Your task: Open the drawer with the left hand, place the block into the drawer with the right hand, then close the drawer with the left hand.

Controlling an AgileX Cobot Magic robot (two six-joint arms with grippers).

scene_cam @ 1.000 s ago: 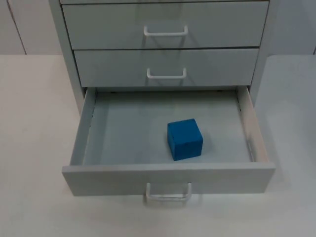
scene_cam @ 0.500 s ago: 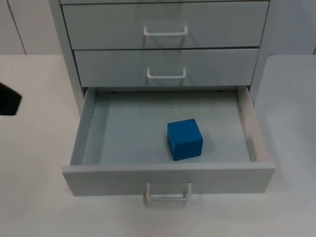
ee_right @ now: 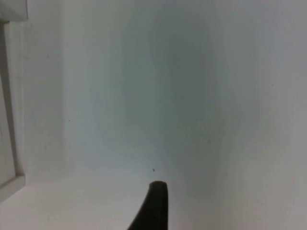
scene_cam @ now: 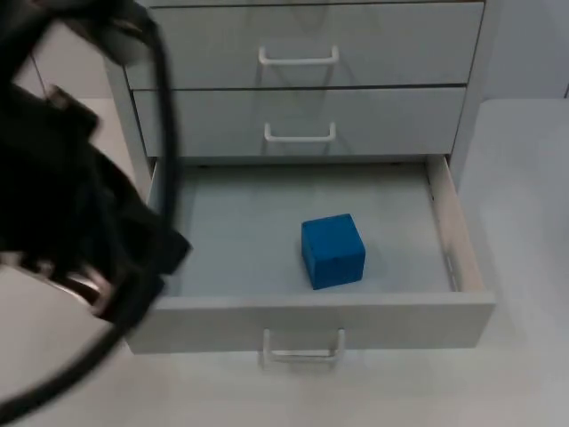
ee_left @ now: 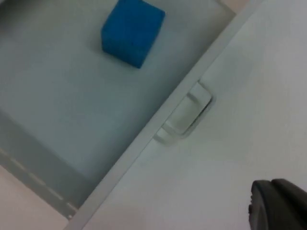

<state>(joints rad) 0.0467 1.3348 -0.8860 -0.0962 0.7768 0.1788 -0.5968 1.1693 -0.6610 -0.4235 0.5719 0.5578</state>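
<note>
Currently block [scene_cam: 332, 251] sits in open drawer [scene_cam: 311, 316], left gripper [ee_left: 278, 203] high above drawer's left side, finger state unclear.

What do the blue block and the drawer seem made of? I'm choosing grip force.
The blue block looks like matte foam or painted wood: flat colour, no glare, soft edges. The open drawer looks like painted sheet metal or plastic: thin grey walls, smooth satin finish. Its handle looks like white plastic or coated metal.
</note>
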